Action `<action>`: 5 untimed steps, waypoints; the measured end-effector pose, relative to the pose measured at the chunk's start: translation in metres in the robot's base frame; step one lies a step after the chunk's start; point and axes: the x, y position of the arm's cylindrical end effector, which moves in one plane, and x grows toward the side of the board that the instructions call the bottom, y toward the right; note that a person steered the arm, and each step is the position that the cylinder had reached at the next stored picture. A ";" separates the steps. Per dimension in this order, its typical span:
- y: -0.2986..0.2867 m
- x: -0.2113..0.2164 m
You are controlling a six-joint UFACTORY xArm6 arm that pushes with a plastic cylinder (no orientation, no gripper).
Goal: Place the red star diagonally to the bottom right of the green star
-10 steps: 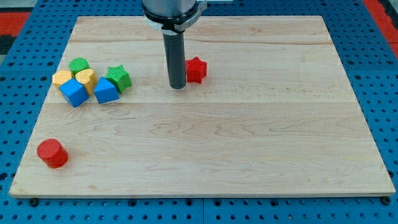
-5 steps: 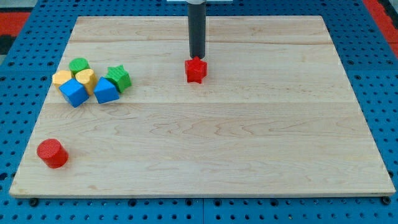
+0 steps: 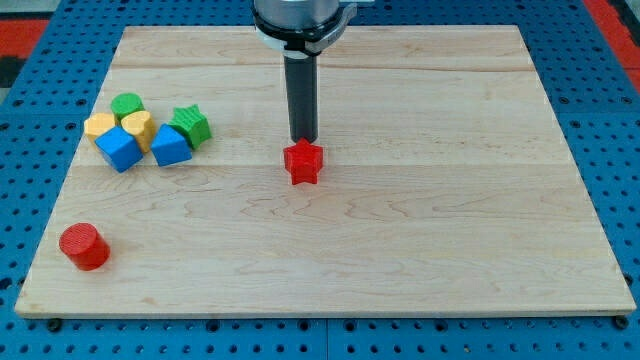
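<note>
Just above red star point(image 3: 302, 163): my tip point(image 3: 303, 140), touching; tool has no jaws, grips nothing.

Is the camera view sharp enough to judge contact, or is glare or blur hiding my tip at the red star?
Camera view: even, soft light, no glare on the wooden board; only faint shadows under blocks. My tip and the red star block are sharp, the tip at the star's top edge; the green star block is equally crisp.
</note>
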 end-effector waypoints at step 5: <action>-0.042 0.069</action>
